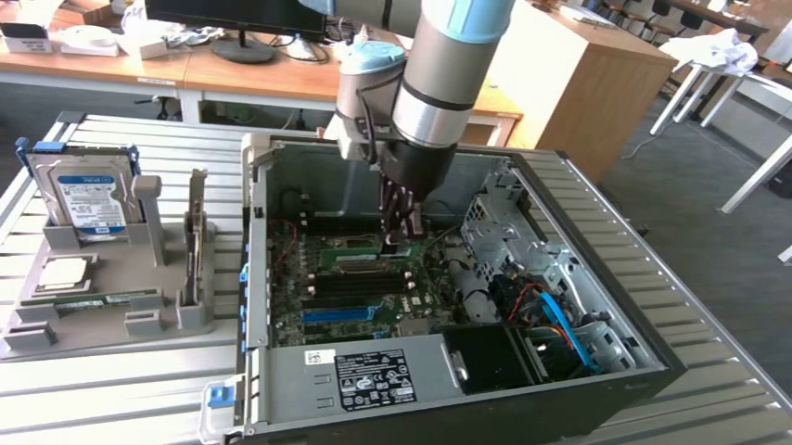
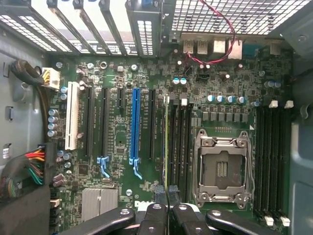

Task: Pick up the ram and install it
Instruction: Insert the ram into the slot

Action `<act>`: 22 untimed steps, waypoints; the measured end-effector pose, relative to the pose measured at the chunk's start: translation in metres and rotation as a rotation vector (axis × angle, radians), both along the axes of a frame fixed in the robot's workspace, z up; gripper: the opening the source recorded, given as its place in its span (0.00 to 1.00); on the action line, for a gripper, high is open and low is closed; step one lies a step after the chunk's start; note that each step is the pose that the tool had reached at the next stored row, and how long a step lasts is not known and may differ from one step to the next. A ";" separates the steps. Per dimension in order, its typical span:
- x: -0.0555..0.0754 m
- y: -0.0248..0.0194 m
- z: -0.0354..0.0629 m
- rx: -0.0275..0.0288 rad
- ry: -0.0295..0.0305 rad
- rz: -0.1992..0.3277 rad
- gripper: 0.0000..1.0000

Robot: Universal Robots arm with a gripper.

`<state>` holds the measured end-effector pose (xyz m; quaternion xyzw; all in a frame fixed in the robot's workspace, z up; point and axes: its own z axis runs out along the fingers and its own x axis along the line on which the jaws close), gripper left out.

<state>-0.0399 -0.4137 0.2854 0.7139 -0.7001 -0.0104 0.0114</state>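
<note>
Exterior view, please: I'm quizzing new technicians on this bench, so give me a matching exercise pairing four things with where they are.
Things
1. hard drive
2. pincer
3. power supply
4. expansion card

Places
A. inside the open computer case, low over the motherboard
B. standing on edge in the grey holder, on its side nearest the case
C. upright at the holder's far end, blue label facing the camera
D. along the case's near edge, label facing up

Pairs: 1-C, 2-A, 3-D, 4-B
</note>
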 end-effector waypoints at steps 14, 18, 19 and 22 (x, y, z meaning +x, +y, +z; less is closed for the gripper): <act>0.000 -0.0001 -0.0151 0.0000 0.0001 -0.004 0.12; 0.000 -0.0001 -0.0191 0.0000 0.0000 -0.005 0.12; 0.000 -0.0001 -0.0201 0.0000 0.0000 -0.005 0.12; 0.000 -0.0001 -0.0229 0.0000 0.0000 -0.006 0.12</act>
